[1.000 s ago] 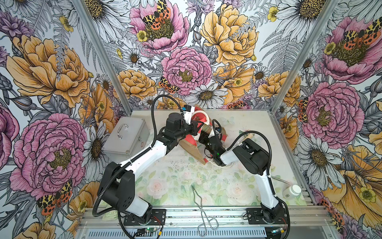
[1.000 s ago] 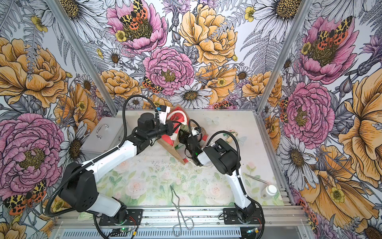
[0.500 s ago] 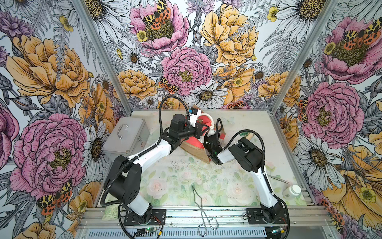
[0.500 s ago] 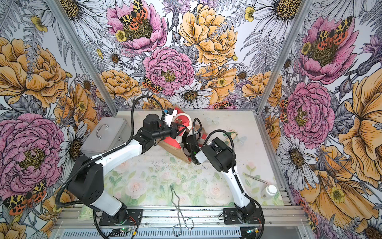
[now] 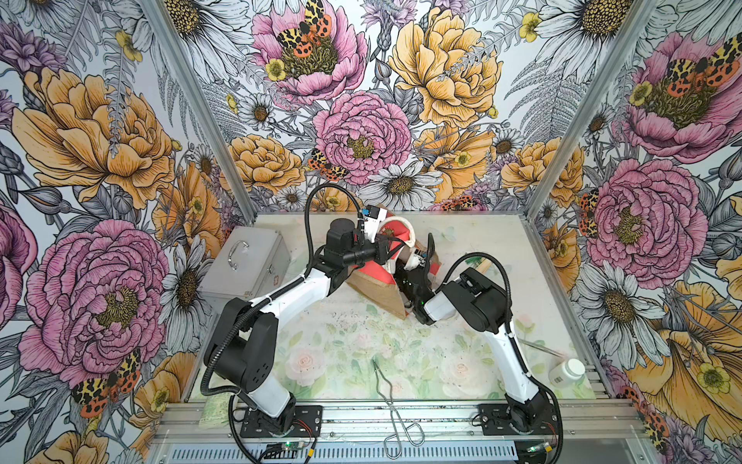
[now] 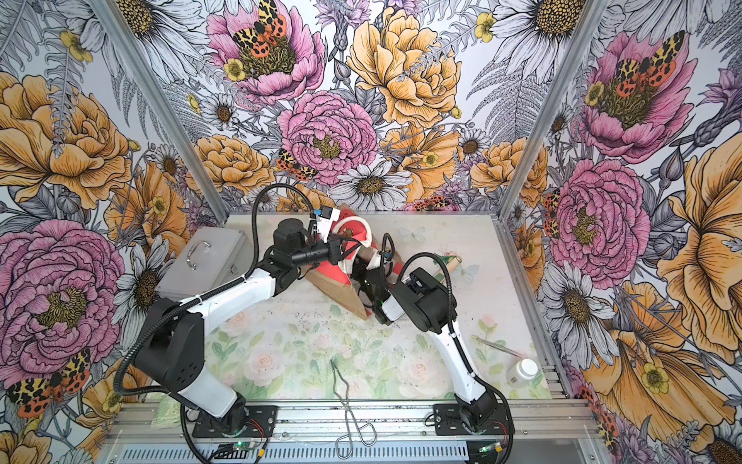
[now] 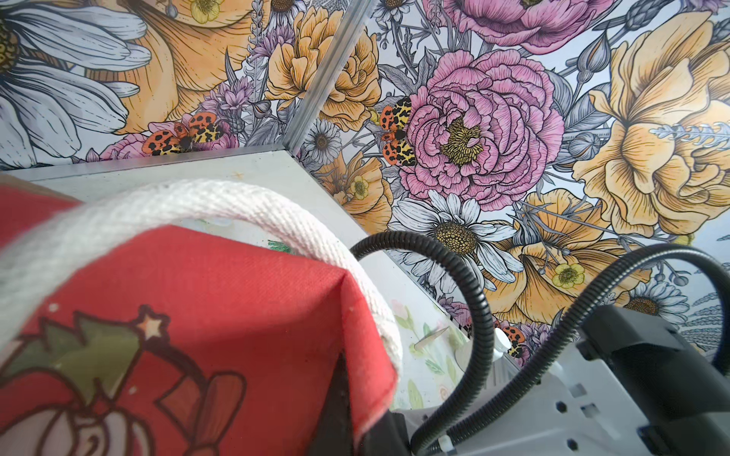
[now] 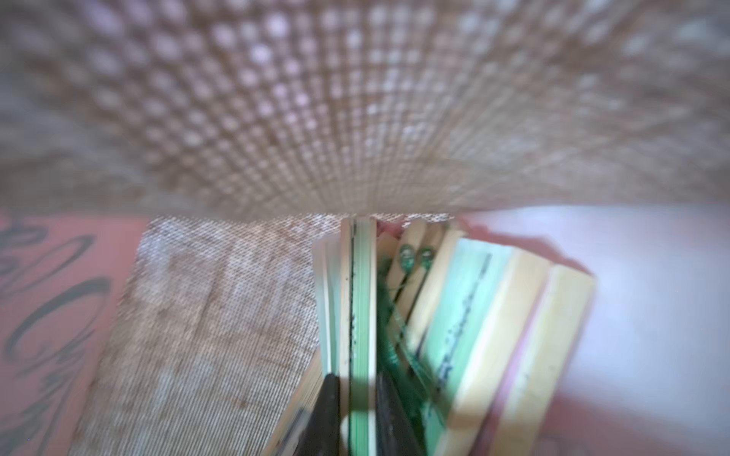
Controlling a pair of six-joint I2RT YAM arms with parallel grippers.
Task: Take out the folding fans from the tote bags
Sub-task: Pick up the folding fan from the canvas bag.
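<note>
**Item 1, tote bag** [image 5: 375, 295]: lies tipped on its side at the back middle of the tabletop [image 5: 341, 353], with its mouth turned toward the right arm. It shows in both top views.

**Item 2, left hand** [image 5: 383, 251]: closed. I judge it pinches the bag's rim near the white handle [image 7: 237, 205], though no view shows the pinch itself.

**Item 3, right hand** [image 8: 355, 381]: reaches inside the bag. Its two dark fingers [image 8: 328, 410] press on either face of the green fan [image 8: 361, 296], clamped on it.

**Item 4, other fans** [image 8: 486, 316]: packed against the green one, inside the bag. The green tassel cords [image 8: 395, 343] run between them.

**Item 5, slim green-and-wood piece** [image 6: 453, 263]: lies on the tabletop beyond the right arm. It is likely a fan already out, but too small for me to be sure.

**Risks, as I judge them:**
- The cords could snag and drag neighbouring fans out with the gripped one.
- The hold sits near the fan's end, so the fan may pivot or splay as I pull.
- The loose jute wall sagging over the mouth could catch the fan.
- If the left hand slips, the bag slumps onto the right hand.

**Views:**
- Only the right wrist view shows the fans in the bag and the grip.
- The top views show how the bag lies and both arms, but nothing inside it.
- The left wrist view shows the handle and a red panel, but not its own fingers.
</note>
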